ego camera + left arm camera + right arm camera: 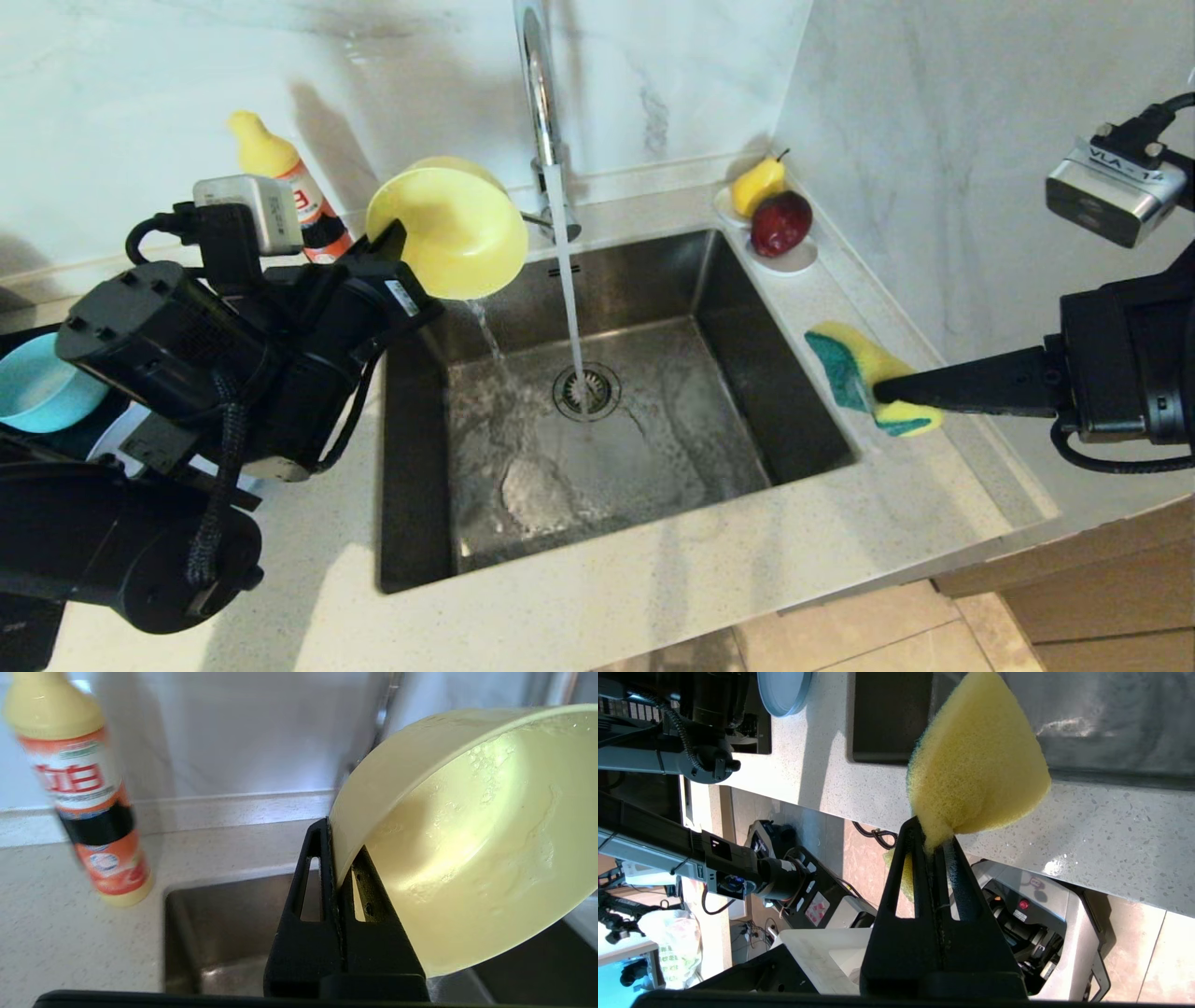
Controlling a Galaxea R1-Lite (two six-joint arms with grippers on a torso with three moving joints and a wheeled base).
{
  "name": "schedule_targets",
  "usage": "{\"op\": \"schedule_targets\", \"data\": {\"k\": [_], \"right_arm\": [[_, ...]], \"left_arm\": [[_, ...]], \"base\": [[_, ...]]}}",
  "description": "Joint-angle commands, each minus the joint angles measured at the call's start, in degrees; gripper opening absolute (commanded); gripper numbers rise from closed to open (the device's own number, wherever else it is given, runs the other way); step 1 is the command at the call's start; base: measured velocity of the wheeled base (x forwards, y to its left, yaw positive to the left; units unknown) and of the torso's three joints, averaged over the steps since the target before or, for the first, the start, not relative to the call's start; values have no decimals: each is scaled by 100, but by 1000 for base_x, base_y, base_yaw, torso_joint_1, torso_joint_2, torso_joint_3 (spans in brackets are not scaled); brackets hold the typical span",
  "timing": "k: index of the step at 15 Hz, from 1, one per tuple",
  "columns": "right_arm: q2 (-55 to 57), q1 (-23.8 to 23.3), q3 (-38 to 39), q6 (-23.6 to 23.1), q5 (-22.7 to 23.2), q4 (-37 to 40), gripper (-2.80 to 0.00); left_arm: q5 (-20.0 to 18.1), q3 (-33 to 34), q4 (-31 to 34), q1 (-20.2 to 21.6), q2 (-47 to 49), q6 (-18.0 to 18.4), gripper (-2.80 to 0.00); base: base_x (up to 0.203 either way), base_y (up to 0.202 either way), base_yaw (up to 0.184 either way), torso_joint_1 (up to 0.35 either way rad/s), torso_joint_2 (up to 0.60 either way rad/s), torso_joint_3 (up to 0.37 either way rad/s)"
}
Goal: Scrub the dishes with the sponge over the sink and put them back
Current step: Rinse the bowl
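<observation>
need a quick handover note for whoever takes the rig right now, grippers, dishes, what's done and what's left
Left gripper: shut on the rim of the yellow-green bowl, tipped over the sink's back-left corner, water draining out.
Right gripper: shut on the sponge, above the counter right of the sink.
Faucet running.
Teal bowl sits on the left.
Left: return this bowl; whether the others are scrubbed can't be told.
</observation>
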Motion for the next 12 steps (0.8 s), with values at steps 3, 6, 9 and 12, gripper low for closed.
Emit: {"op": "schedule_targets", "data": {"k": [3, 6, 9, 12], "right_arm": [[46, 5, -3, 6, 16, 10, -280], [27, 5, -19, -3, 16, 10, -280], [-169, -8, 185, -6, 16, -61, -280], [-373, -80, 600, -12, 13, -570, -280]], "left_arm": [[-240, 100, -45, 0, -171, -1, -280], [-159, 51, 71, 11, -487, 3, -280], [-20, -127, 1651, 22, -789, -375, -280], [202, -843, 4566, 104, -1277, -1018, -280]], "base": [[0, 0, 0, 0, 0, 0], [0, 0, 0, 0, 0, 0], [0, 0, 0, 0, 0, 0], [0, 0, 0, 0, 0, 0]]}}
